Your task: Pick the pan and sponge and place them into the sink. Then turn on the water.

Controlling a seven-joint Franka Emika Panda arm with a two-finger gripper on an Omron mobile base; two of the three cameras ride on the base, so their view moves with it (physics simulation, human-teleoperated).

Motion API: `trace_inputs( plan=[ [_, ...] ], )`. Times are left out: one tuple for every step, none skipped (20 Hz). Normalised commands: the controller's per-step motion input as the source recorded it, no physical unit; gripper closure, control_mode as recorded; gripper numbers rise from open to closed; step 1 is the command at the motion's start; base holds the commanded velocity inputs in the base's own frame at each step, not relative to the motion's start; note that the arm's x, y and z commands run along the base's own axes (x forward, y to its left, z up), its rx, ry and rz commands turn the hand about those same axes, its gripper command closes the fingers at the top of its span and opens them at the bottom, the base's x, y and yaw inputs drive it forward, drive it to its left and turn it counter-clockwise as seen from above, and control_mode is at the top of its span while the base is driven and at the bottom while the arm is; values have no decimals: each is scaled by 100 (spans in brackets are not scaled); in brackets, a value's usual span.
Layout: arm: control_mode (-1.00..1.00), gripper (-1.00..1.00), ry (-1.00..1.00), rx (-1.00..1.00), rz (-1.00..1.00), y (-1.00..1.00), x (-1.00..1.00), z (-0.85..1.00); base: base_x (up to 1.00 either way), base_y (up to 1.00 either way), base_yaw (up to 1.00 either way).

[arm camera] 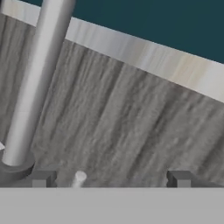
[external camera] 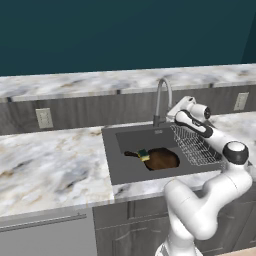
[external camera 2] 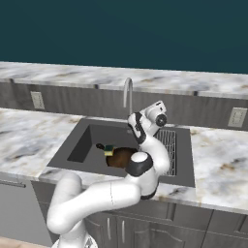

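The dark-brown pan (external camera: 164,159) (external camera 2: 121,158) lies in the dark-grey sink (external camera: 112,155) (external camera 2: 80,145), left of its middle, handle pointing left. The green-and-yellow sponge (external camera: 144,155) (external camera 2: 109,150) rests at the pan's left rim, over the handle. The curved steel faucet (external camera: 162,98) (external camera 2: 127,95) (arm camera: 35,83) rises behind the basin, and no water falls from its spout. My gripper (external camera: 171,116) (arm camera: 109,179) is open just right of the faucet's base, holding nothing. In the hand view a small pale lever (arm camera: 79,177) stands between the fingertips (arm camera: 42,178).
A wire rack (external camera: 196,146) (external camera 2: 167,144) fills the sink's right side, under my forearm. The grey backsplash (arm camera: 131,113) is close behind the faucet, with outlets (external camera: 44,118) (external camera 2: 237,116). Marble counter (external camera: 45,165) (external camera 2: 220,164) spreads on both sides.
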Motion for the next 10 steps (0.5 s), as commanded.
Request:
trace_inputs(
  plan=[
    [-100, -100, 0, 0, 0, 4, 37, 0, 0, 0, 0],
    [-100, -100, 0, 0, 0, 10, 32, 0, 0, 0, 0],
    [-100, -100, 0, 0, 0, 5, 40, -2, 0, 0, 0],
    [-100, -100, 0, 0, 0, 0, 41, -10, 0, 0, 0],
    [-100, -100, 0, 0, 0, 0, 43, -11, 0, 0, 0],
    [-100, -100, 0, -1, 0, 0, 41, -15, 0, 0, 0],
    [-100, -100, 0, -1, 0, 0, 39, -16, 0, 0, 0],
    [-100, -100, 0, -2, 0, 0, 42, -23, 0, 0, 0],
    [-100, -100, 0, -3, 0, 0, 38, -29, 0, 0, 0],
    [-100, -100, 0, -4, 0, 0, 32, -35, 0, 0, 0]
  ],
)
